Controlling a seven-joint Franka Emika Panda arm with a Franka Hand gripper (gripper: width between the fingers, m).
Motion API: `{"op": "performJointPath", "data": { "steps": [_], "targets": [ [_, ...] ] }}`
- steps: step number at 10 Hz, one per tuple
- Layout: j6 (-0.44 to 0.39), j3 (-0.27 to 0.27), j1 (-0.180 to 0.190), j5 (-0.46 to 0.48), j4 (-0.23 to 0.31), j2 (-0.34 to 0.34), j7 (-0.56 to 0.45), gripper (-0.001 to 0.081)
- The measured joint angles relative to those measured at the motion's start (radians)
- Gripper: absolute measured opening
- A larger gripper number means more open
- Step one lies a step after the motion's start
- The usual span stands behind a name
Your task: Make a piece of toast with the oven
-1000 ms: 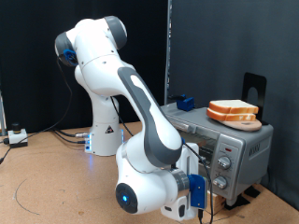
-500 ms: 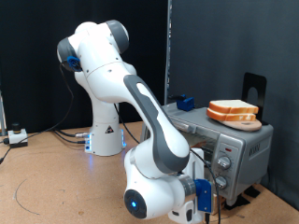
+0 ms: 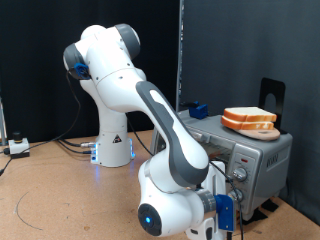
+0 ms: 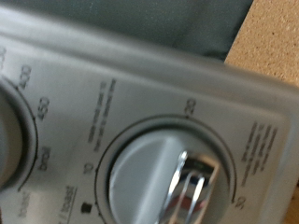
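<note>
A: Exterior view: the gripper [image 3: 222, 212] is being held low at the near right, just in front of the knob column of the oven [image 3: 243, 155]. Where is the piece of toast being kept?

B: A stack of bread slices [image 3: 249, 120] is being seen on the oven's roof at the right. Which slice is the task's piece cannot be told, and the oven's inside is being hidden by the arm.

A: How is the claw being held?

B: That cannot be told. The fingers are being covered by the blue hand housing, and no fingers are being shown in the wrist view. A timer knob [image 4: 173, 180] with a shiny metal grip is being seen there, very close and blurred.

A: What could be going wrong?

B: The smooth knob could be missed or slipped on if the fingers are being closed off-centre. The dial numbers are being cut off, so the setting is being hard to read.
</note>
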Motion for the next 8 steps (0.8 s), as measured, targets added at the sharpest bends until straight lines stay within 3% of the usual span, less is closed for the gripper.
{"op": "performJointPath", "data": {
  "steps": [8],
  "targets": [
    [-0.023,0.014,0.017,0.016,0.037,0.04,0.033,0.0797]
  ]
}}
